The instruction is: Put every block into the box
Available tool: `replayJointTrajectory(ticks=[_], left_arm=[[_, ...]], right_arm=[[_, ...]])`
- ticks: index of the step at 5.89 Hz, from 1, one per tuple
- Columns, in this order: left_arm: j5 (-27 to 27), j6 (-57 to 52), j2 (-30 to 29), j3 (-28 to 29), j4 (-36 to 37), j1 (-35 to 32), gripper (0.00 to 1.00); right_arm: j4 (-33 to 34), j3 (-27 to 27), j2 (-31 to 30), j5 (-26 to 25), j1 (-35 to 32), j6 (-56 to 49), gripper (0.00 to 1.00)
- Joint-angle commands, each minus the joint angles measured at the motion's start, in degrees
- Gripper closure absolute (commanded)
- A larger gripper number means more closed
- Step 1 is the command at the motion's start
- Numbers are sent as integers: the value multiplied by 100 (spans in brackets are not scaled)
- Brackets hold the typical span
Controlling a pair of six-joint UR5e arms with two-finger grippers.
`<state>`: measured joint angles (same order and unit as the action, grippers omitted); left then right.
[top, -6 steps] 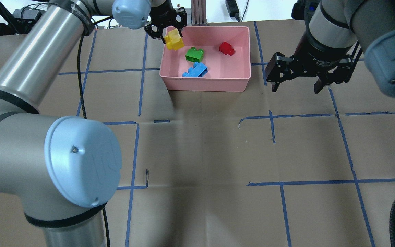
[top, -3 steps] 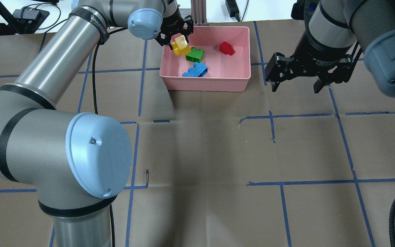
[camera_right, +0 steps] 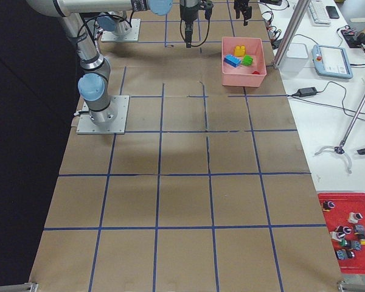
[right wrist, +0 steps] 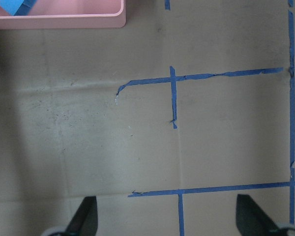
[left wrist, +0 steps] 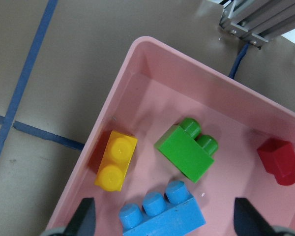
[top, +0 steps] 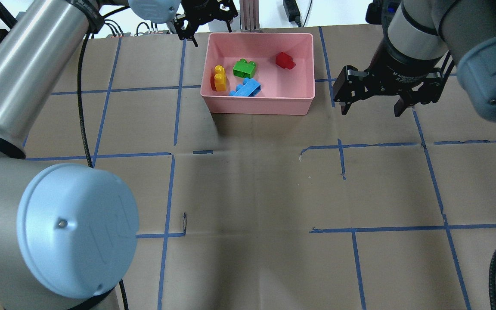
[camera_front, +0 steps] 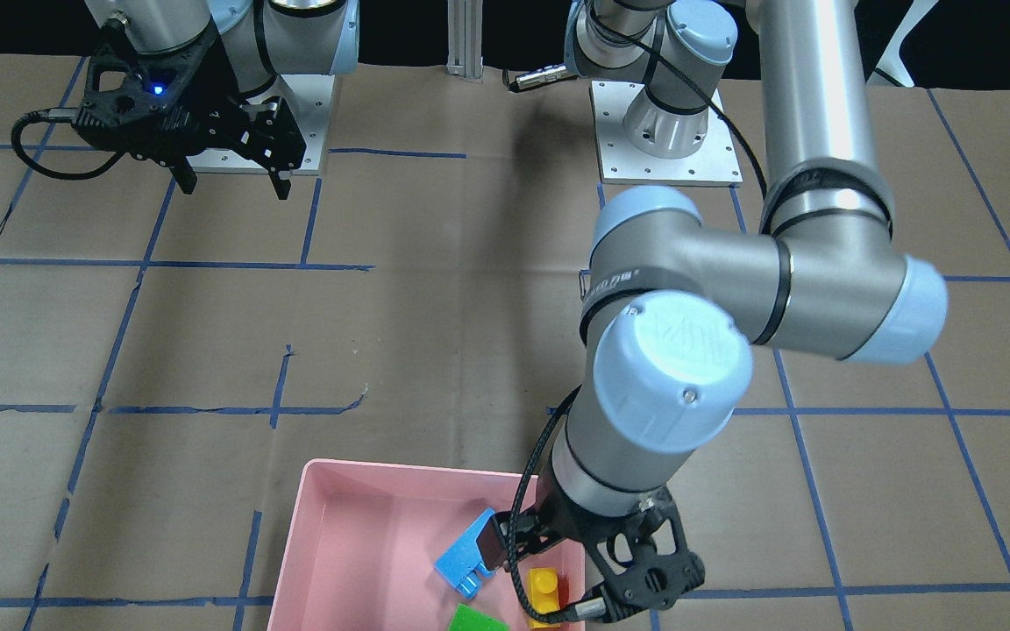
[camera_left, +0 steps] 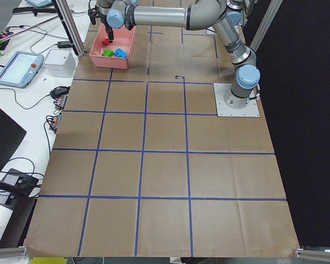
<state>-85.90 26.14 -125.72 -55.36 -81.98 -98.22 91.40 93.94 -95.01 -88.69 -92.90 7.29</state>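
Note:
The pink box [top: 258, 108] stands at the table's far middle. All the blocks lie inside it: yellow brick [top: 219, 79] by the left wall, green brick [top: 244, 68], blue brick [top: 245, 88] and red brick [top: 285, 60]. My left gripper [top: 207, 19] is open and empty above the box's back left corner. The left wrist view looks down on the yellow [left wrist: 115, 161], green [left wrist: 188, 155], blue [left wrist: 162, 211] and red [left wrist: 280, 160] bricks. My right gripper [top: 370, 108] is open and empty, hovering right of the box.
Brown paper with blue tape lines [top: 342, 159] covers the table. An aluminium post [top: 248, 15] stands just behind the box. The left arm's black cable [top: 85, 129] hangs over the left side of the table.
My left gripper opened and let the yellow brick go. The brick now lies in the box by its left wall. The gripper rose and pulled back. The right arm has not moved.

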Motion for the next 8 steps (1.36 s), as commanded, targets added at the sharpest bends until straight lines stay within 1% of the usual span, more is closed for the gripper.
replayJointTrajectory(ticks=[1,2,3,4,5,8], left_arm=[[-15,-1410,1131,-856,-809,590,1],[-6,-2341,1912,-1724,-855,1020,1],[-15,-2925,2634,-2481,-838,1285,1],[-41,-2939,3058,-2915,-846,1279,1],[-294,-2931,3211,-3024,-855,1227,0],[-288,-2948,3256,-3033,-934,1007,1]], right_arm=[[-8,1,0,-17,17,-8,0],[1,1,0,-17,44,-17,0],[-8,1,9,0,70,-17,0],[9,-7,0,9,70,-8,0],[1,19,0,9,53,-8,0],[80,-51,26,18,53,1,0]])
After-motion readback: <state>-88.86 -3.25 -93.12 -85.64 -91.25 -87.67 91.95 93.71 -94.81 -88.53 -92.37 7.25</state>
